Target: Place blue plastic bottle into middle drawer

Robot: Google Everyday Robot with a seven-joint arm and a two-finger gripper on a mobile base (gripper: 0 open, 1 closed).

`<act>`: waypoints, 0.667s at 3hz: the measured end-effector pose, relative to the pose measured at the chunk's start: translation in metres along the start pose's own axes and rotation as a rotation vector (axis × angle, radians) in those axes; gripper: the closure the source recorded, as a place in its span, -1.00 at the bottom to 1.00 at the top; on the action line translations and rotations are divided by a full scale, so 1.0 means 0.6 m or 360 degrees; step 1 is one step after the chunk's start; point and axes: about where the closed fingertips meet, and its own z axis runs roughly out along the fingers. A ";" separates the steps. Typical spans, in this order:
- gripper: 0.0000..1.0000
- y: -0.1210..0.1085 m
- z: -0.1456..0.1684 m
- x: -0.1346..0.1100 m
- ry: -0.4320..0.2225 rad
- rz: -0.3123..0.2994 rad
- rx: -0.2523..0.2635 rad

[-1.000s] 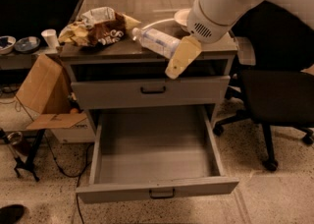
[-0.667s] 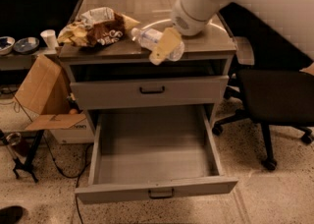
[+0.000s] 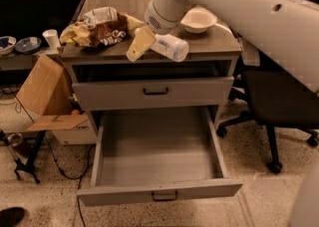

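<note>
Swinging round over the desk [image 3: 214, 46], your gripper [image 3: 141, 47] stayed open beside the bottle [image 3: 172, 48], which lay at the front edge, above the open middle drawer [image 3: 154, 156].

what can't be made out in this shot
Camera view:
- gripper at the front edge of the cabinet top: one end of the blue plastic bottle is hidden by the arm.
- middle drawer: rear hidden under the upper drawer front.
- arm: cut off by top and right edges.
</note>
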 end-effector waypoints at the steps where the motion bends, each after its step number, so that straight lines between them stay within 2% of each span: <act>1: -1.00 -0.001 0.077 -0.018 0.0067 -0.0010 -0.0010; 2: -1.00 -0.030 0.125 -0.010 0.0162 0.0005 0.0050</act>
